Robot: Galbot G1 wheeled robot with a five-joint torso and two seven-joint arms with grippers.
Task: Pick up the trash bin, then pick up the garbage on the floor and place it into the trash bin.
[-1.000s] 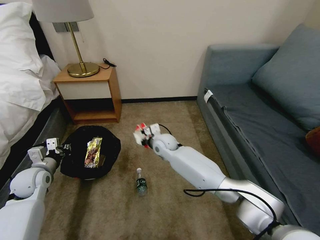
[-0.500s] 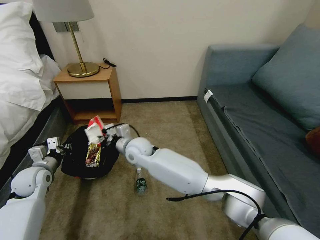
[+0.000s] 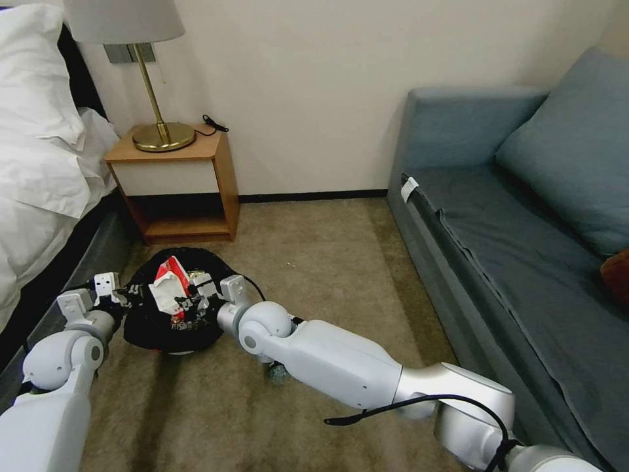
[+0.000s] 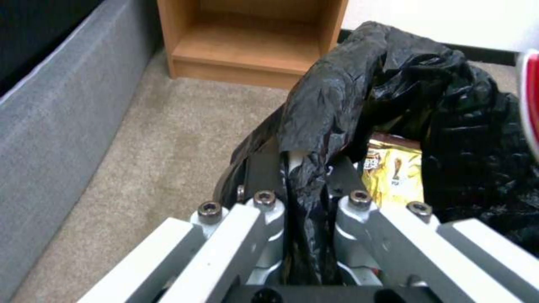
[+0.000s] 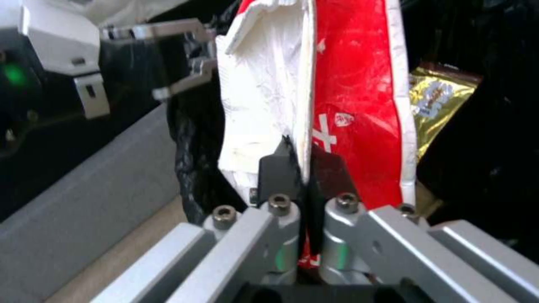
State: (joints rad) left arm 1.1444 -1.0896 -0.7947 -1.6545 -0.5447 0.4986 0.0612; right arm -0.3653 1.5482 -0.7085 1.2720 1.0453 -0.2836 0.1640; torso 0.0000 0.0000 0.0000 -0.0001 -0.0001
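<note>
The trash bin (image 3: 147, 328), lined with a wrinkly black bag (image 4: 359, 84), sits on the carpet in front of the nightstand. My left gripper (image 3: 126, 293) (image 4: 300, 168) is shut on the bin's rim and bag at its left side. My right gripper (image 3: 191, 296) (image 5: 303, 160) is shut on the red-and-white packet (image 3: 167, 288) (image 5: 353, 84), held just above the bin's mouth. A gold-brown wrapper (image 4: 393, 172) (image 5: 438, 105) lies inside the bin. The clear bottle (image 3: 276, 372) lies on the floor, mostly hidden under my right forearm.
A wooden nightstand (image 3: 196, 177) with a brass lamp (image 3: 160, 134) stands against the wall just behind the bin. The bed (image 3: 39, 170) runs along the left and a blue sofa (image 3: 511, 229) along the right. Open carpet (image 3: 327, 262) lies between them.
My right arm has swung left with the packet, from mid-floor to over the bin. It now covers the bottle. The left gripper has stayed on the bin.
</note>
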